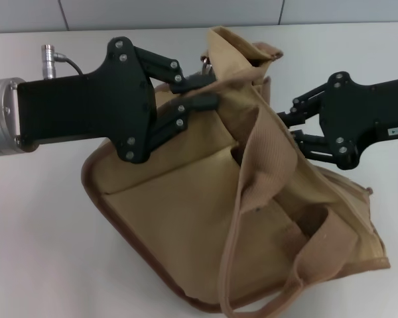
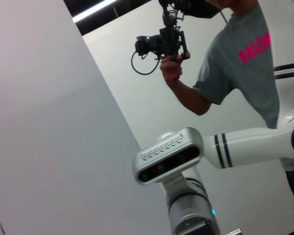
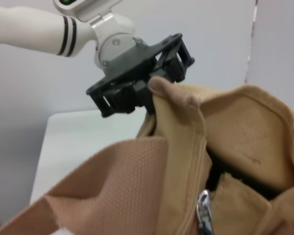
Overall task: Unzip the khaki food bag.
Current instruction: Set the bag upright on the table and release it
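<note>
Khaki food bag: the khaki food bag (image 1: 205,218) is sitting tilted and slumped on the white tabletop (image 1: 33,232), filling the middle and near right of the head view, its front pocket facing the camera.
Bag top: the far upper edge is standing pulled up into a peak, and the mouth is gaping open below it in the right wrist view (image 3: 220,147).
Handles: one webbing handle (image 1: 262,165) is draping down over the front; another is looping at the near edge.
Zipper pull: a metal pull (image 3: 203,210) is hanging by the seam in the right wrist view.
Left end effector: the left end effector (image 1: 199,93) is reaching in from the left, its fingers pinching together on the bag's far top edge.
Right end effector: the right end effector (image 1: 288,129) is coming in from the right, against the bag's right side; I cannot tell whether it is gripping.
Left wrist view: showing the other arm's wrist camera, a white robot arm with black stripes and a person (image 2: 235,63) holding a camera.
</note>
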You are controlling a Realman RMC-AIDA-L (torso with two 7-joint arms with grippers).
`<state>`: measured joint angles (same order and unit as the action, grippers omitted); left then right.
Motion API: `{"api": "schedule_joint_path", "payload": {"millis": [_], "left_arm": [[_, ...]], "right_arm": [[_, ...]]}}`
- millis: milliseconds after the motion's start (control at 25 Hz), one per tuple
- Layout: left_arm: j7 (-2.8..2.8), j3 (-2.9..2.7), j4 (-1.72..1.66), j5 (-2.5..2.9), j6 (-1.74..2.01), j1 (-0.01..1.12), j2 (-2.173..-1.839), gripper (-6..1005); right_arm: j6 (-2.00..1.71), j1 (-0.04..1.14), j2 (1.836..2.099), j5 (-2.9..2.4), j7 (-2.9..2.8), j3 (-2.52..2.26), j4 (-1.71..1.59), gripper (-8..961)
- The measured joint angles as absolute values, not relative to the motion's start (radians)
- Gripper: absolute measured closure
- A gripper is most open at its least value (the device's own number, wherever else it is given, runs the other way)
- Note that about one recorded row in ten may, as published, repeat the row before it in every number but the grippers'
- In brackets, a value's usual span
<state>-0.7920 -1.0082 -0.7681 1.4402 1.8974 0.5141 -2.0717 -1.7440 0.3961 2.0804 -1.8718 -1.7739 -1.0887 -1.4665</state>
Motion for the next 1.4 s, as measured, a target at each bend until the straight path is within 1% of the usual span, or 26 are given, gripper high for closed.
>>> {"api": "schedule_joint_path", "payload": {"millis": [400,600,720,1200,1400], "left_arm": [[-0.792,-1.014,-0.777,1.445,1.898,0.525,-2.069,928],[-0.795,-1.015,-0.778,1.447,1.898,0.532,-2.069,930],[-0.794,-1.021,-0.779,1.447,1.898,0.536,-2.069,931],[-0.798,-1.036,-0.781,1.449,1.889,0.549,-2.069,936],[-0.799,-1.037,-0.781,1.449,1.888,0.55,-2.069,938]], "right_arm": [[-1.774,0.479,2.08,-1.871,-1.784,-1.089,-1.364,648],[-1.793,0.49,2.08,-1.871,-1.784,-1.089,-1.356,457],[-1.789,0.495,2.081,-1.871,-1.784,-1.095,-1.351,431],[-1.772,0.515,2.084,-1.87,-1.752,-1.159,-1.314,566],[-1.74,0.517,2.084,-1.872,-1.742,-1.194,-1.307,583]]}}
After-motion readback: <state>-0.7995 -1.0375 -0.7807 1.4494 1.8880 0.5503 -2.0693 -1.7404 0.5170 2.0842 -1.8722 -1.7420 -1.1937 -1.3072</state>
